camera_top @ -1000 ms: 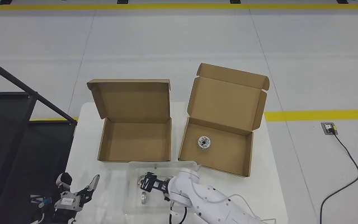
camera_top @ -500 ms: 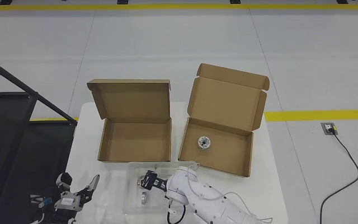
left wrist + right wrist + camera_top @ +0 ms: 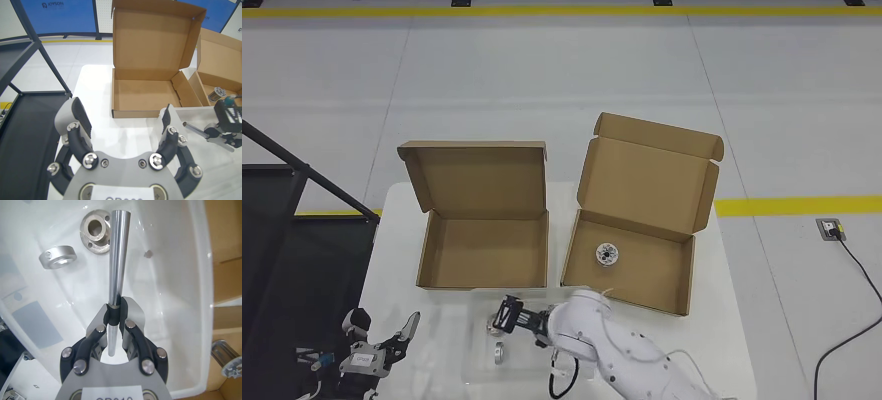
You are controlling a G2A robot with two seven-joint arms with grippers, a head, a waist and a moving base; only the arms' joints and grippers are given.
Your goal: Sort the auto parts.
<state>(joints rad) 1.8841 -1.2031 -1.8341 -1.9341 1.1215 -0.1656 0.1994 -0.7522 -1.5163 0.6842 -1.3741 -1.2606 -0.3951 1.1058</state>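
Well out to the left of the clear tray (image 3: 478,296), off the white table (image 3: 402,230), stands a black metal rack (image 3: 302,280). Between rack and tray, at the table's near corner, hangs the left gripper (image 3: 121,111), its two ribbed pads spread wide with nothing between them.

Behind the tray, toward its left side, sits an open cardboard box (image 3: 482,250), lid standing upright, floor bare.

Over the tray itself is the right gripper (image 3: 115,311). Its fingers are pinched tight round a polished steel rod (image 3: 117,256), gripped near its middle, so the rod juts out on both sides of the fingers. One end of the rod reaches over toward the tray's left side, where, from the wrist camera, it crosses the edge of a flanged bushing (image 3: 95,231) lying on the tray floor. Just beside the bushing, apart from the rod, lies a plain metal collar (image 3: 57,256).

Behind the tray, toward its right side, a second open box (image 3: 652,270) sits slightly askew, and one small round metal part (image 3: 606,254) rests on its floor.
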